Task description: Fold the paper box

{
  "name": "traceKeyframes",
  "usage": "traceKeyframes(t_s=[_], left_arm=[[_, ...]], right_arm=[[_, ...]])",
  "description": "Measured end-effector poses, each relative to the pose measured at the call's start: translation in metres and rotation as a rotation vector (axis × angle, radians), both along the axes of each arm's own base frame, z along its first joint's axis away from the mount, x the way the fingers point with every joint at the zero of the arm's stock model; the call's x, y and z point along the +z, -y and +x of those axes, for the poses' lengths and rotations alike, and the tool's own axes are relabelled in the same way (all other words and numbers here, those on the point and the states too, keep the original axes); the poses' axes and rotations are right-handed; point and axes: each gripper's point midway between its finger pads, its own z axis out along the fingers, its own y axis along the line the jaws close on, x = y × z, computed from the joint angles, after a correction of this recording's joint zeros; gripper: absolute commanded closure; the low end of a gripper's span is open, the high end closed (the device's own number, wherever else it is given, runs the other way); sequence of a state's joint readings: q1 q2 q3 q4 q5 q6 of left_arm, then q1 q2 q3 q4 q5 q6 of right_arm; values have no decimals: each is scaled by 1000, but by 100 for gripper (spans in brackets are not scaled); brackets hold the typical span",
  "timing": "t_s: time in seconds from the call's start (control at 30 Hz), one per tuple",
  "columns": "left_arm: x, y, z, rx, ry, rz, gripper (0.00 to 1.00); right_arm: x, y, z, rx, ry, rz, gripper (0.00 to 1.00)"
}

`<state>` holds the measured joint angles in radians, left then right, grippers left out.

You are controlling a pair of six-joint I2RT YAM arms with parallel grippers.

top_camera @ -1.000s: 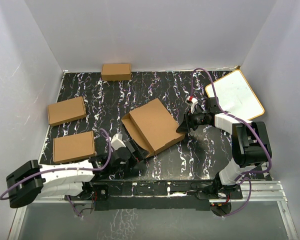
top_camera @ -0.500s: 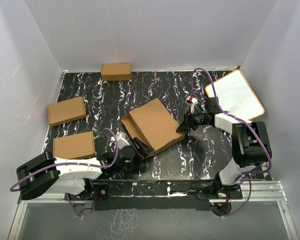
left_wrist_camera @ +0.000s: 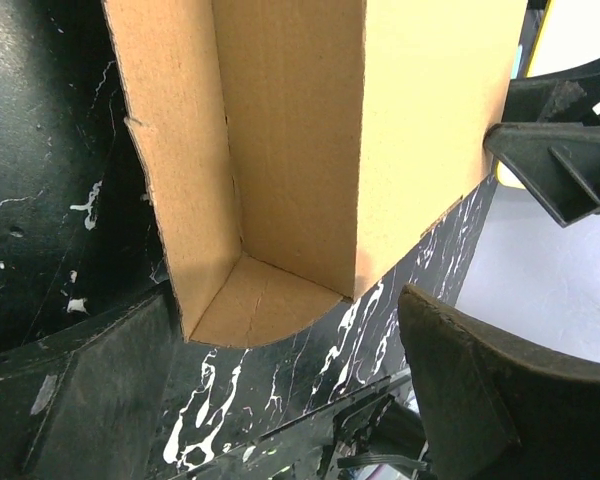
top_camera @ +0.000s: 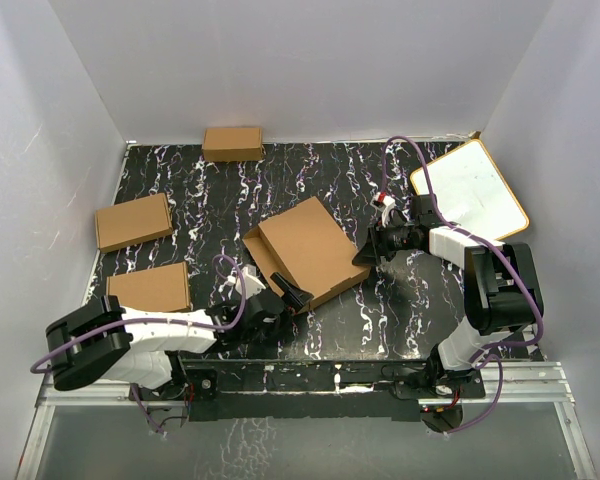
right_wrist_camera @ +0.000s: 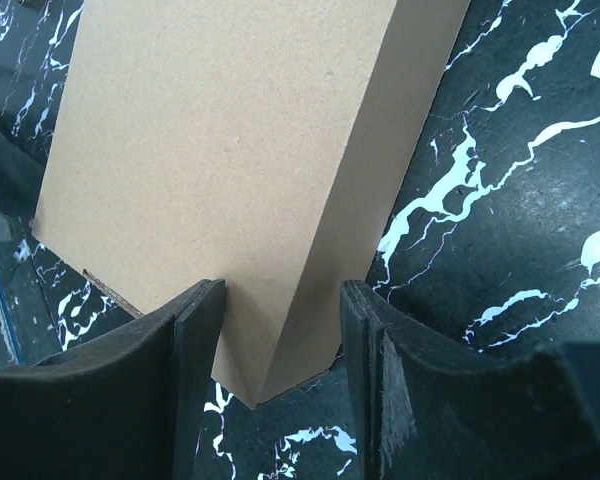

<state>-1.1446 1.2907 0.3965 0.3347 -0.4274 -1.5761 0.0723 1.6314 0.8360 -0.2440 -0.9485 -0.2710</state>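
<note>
Well, my right pincer [right_wrist_camera: 280, 300] is clamped on the right corner of the paper box [top_camera: 310, 250], with one finger on its top face and the other against its side wall. My left pincer [left_wrist_camera: 285, 320] stands wide and grips nothing, its fingers either side of the paper box's open near-left end. The paper box lies part-folded, mid-bench [top_camera: 400, 300].

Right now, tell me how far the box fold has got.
Done: the paper box has walls raised and its top panel folded over. In hand: the right hand grips its right corner; the left hand hangs open at the near end. Left: that end gapes, its rounded flap standing up.
</note>
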Motion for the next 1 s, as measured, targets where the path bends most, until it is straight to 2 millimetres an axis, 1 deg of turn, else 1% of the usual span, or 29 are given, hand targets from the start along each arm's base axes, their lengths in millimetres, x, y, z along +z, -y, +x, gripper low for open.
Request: traceKeyframes(t_s=[0.07, 0.13, 0.23, 0.4, 0.5, 0.7, 0.8, 0.87, 1.0], left_arm=[[1, -1, 1, 20, -5, 3, 17], [1, -2, 2, 36, -10, 12, 21], [1, -3, 4, 52, -11, 24, 22], [0, -3, 5, 63, -9, 33, 29], [-3, -2, 5, 61, -12, 43, 30], [-5, -1, 4, 57, -13, 52, 39], [-2, 2, 5, 58, -11, 51, 42], [-2, 3, 6, 59, -9, 52, 47], [0, 5, 7, 60, -6, 45, 52]], right_arm=[[0, 0, 0, 0, 0, 0, 46], [0, 0, 0, 0, 0, 0, 46], [0, 0, 0, 0, 0, 0, 47], [0, 0, 0, 1, 0, 0, 47], [0, 0, 0, 1, 0, 0, 47], [0, 0, 0, 1, 0, 0, 47], [0, -1, 0, 4, 1, 0, 47], [0, -1, 0, 4, 1, 0, 48], [0, -1, -1, 5, 1, 1, 48]])
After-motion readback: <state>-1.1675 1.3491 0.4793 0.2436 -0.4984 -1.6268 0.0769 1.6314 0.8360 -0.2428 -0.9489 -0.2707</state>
